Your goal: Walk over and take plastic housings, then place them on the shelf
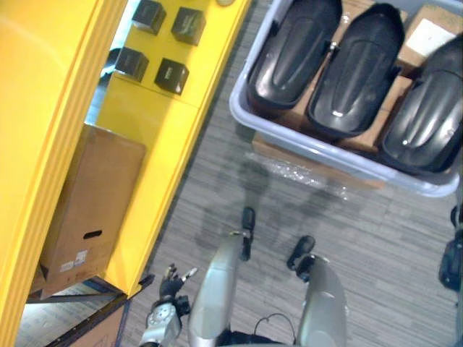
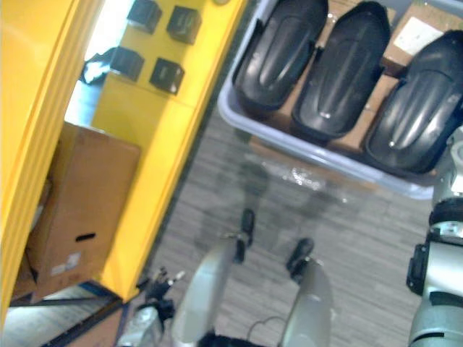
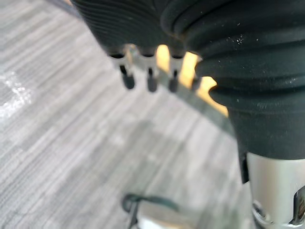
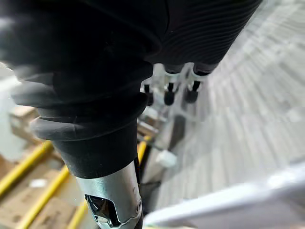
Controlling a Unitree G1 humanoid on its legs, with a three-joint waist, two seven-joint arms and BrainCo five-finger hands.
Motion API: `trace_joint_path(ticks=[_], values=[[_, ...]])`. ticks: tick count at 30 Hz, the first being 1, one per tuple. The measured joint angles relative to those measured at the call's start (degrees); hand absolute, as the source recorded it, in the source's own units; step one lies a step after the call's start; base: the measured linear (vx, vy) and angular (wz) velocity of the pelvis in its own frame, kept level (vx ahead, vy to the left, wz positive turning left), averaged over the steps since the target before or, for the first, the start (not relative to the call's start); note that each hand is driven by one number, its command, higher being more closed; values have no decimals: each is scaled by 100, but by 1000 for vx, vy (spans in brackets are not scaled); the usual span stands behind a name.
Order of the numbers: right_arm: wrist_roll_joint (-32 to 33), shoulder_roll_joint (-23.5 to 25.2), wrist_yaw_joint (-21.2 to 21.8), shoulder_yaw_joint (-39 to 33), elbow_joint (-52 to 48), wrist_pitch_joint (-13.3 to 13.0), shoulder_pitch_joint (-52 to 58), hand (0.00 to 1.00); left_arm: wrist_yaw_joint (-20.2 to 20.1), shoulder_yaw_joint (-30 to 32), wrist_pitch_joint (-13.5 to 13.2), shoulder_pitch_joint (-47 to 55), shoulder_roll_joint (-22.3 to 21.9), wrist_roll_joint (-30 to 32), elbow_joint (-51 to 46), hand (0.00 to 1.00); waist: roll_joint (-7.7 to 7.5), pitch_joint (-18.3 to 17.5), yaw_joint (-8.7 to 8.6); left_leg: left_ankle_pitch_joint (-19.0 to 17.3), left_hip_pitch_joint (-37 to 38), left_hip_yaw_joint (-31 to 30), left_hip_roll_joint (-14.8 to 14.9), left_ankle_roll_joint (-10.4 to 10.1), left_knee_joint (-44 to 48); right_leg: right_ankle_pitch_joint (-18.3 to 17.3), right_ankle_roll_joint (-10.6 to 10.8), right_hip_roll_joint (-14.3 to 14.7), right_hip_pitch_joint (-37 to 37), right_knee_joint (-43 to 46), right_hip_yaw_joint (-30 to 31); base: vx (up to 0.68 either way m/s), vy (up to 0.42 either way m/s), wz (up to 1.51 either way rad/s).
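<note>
Three plastic housings (image 1: 293,50) lie side by side in the pale bin (image 1: 311,148), propped on brown cartons (image 1: 427,32). None is held. The left robot hand (image 3: 151,83) hangs empty with its fingers straight and fully spread, well short of the bin on its shelf side. The right robot hand (image 4: 169,95) hangs near the bin's right end, fingers loose and empty.

The step in hand is judged to be the approach. The robot should square up to the bin's near rim before reaching. It should then lift one housing by its long sides, clear of its close-packed neighbours.

The grey floor (image 1: 362,238) in front of the bin is open. The yellow shelf (image 1: 181,123) stands just left of the bin, with its edge close by. Small black boxes (image 1: 171,75) and a cardboard box (image 1: 94,195) occupy the same level. Turning toward the shelf with a long housing calls for margin.
</note>
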Motion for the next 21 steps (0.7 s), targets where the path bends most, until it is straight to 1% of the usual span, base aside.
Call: trace_joint_path(ticks=[1, 4, 6, 9, 13, 14, 16, 17, 20, 21], values=[[49, 0, 1, 37, 121, 142, 1, 0, 0, -29, -9, -32, -5, -22, -2, 0, 2, -1, 59, -1, -48, -1, 6, -1, 53, -13, -9, -7, -37, 41, -2, 0, 0, 0], [202, 0, 33, 93, 165, 300, -29, 0, 0, -38, -45, -63, -20, -31, -12, 0, 3, -2, 117, -1, -150, -2, 5, -1, 98, -42, -21, -43, -136, 129, -22, -22, 2, 4], [225, 0, 167, 98, 247, 428, -62, 0, 0, -35, -45, -63, -52, -52, -45, 0, 12, -6, 188, -2, -196, 4, -14, 0, 103, -78, -32, -91, -209, 226, -21, -41, 2, 2], [231, -3, 383, 288, 280, 558, -106, 0, -13, -43, -52, -60, -73, -201, -58, 0, 45, -27, 208, -4, -316, -20, -28, 2, 181, -127, -38, -132, -316, 342, -53, -45, 0, 5], [225, -81, 481, 454, 291, 658, -128, 0, -11, -43, -78, -57, -96, -265, -72, 0, 68, -32, 224, 1, -411, -26, -72, 4, 188, -167, -20, -202, -434, 448, -63, -38, 3, 6], [228, -160, 517, 511, 289, 736, -158, 100, -12, -43, -82, -57, -102, -274, -81, 0, 91, -47, 226, 0, -464, -36, -80, 4, 210, -171, -21, -212, -476, 473, -67, -23, 6, 5], [225, -272, 578, 594, 287, 832, -233, 100, -49, -41, -92, -58, -123, -359, -88, 0, 140, -80, 226, -2, -576, -51, -88, 7, 261, -175, -30, -233, -569, 524, -82, -22, 9, 4], [225, -287, 577, 594, 287, 851, -246, 100, -64, -38, -93, -58, -124, -420, -88, 0, 140, -80, 224, -1, -583, -49, -95, 7, 261, -176, -31, -246, -583, 540, -82, -13, 6, 6], [222, -479, 614, 629, 293, 1231, -247, 100, -126, -27, -109, -57, -141, -445, -128, 0, 140, -80, 233, -3, -584, -51, -120, 5, 274, -202, -34, -286, -589, 598, -89, -4, -2, 4], [227, -571, 684, 721, 299, 1361, -243, 100, -138, 20, -115, -57, -164, -448, -169, 0, 140, -80, 234, -3, -585, -54, -120, 4, 275, -203, -37, -286, -589, 600, -95, 0, 0, 0]])
